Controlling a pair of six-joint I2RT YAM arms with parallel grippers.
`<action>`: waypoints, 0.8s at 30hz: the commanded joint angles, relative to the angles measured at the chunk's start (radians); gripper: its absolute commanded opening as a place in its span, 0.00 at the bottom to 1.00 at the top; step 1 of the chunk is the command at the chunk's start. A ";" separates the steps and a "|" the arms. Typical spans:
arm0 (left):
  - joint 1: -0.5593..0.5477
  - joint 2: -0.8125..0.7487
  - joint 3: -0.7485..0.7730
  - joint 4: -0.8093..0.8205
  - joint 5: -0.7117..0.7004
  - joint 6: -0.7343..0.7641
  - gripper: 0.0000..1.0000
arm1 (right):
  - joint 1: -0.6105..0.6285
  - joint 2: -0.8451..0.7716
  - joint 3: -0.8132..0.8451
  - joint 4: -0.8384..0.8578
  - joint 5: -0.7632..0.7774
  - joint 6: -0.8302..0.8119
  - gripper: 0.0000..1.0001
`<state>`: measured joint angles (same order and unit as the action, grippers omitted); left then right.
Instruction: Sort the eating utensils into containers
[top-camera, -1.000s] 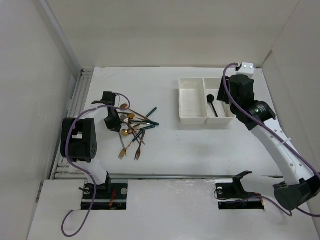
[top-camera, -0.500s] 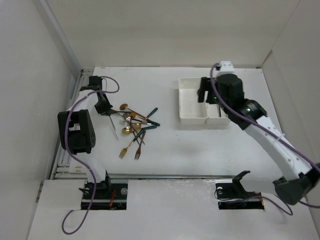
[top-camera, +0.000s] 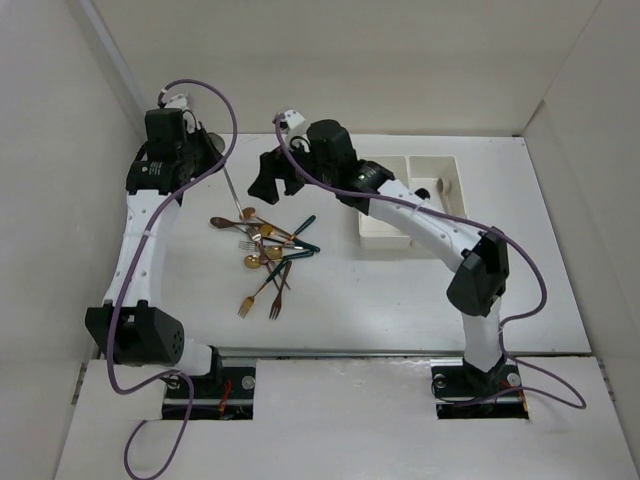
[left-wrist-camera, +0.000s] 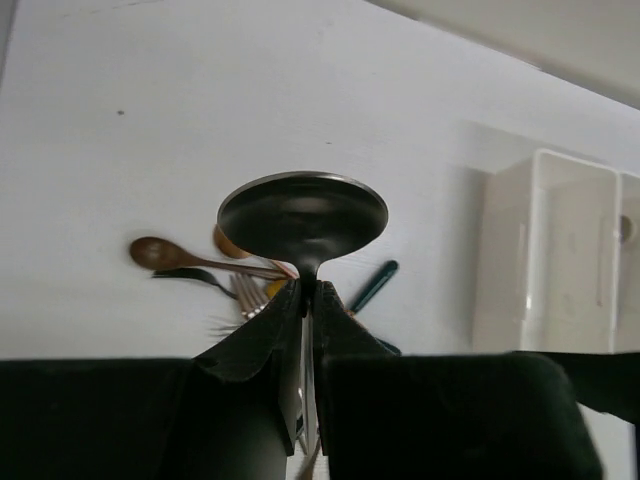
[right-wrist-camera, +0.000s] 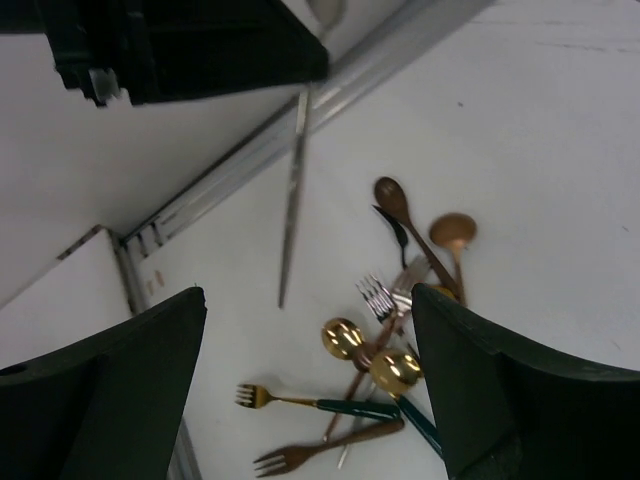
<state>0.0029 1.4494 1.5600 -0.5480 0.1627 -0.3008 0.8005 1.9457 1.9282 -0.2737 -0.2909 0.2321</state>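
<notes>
The eating utensils (top-camera: 265, 250) lie in a loose pile at the table's centre-left: gold spoons (right-wrist-camera: 345, 338), a green-handled fork (right-wrist-camera: 300, 402) and a copper spoon (left-wrist-camera: 160, 252). My left gripper (top-camera: 195, 145) is raised behind the pile, shut on a silver spoon (top-camera: 232, 190) at the neck. The spoon's bowl (left-wrist-camera: 302, 215) sticks out past the left gripper (left-wrist-camera: 309, 288), and its handle (right-wrist-camera: 293, 200) hangs down. My right gripper (top-camera: 272, 188) hovers open above the pile. Nothing sits between the wide jaws of the right gripper (right-wrist-camera: 308, 292). The containers (top-camera: 385, 230) stand to the right.
A metal rail (top-camera: 150, 200) runs along the table's left edge, also seen as the rail (right-wrist-camera: 250, 150) from the right wrist. Pale enclosure walls rise on the left, back and right. The right arm's links (top-camera: 430, 225) cross over the containers.
My left arm has lifted the silver spoon up and back from beside the pile. My right arm has swung from over the containers leftward to above the pile, its jaws widening.
</notes>
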 joint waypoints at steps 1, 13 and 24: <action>-0.032 -0.043 0.032 0.043 0.058 -0.038 0.00 | 0.017 0.036 0.110 0.108 -0.129 0.028 0.88; -0.064 -0.053 0.043 0.062 0.181 -0.083 0.00 | 0.026 0.196 0.170 0.166 -0.105 0.139 0.77; -0.083 -0.081 -0.009 0.062 0.224 -0.103 0.00 | 0.026 0.245 0.203 0.248 -0.156 0.237 0.00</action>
<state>-0.0673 1.4235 1.5581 -0.5220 0.3382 -0.3824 0.8253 2.2009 2.0846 -0.1383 -0.4301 0.4313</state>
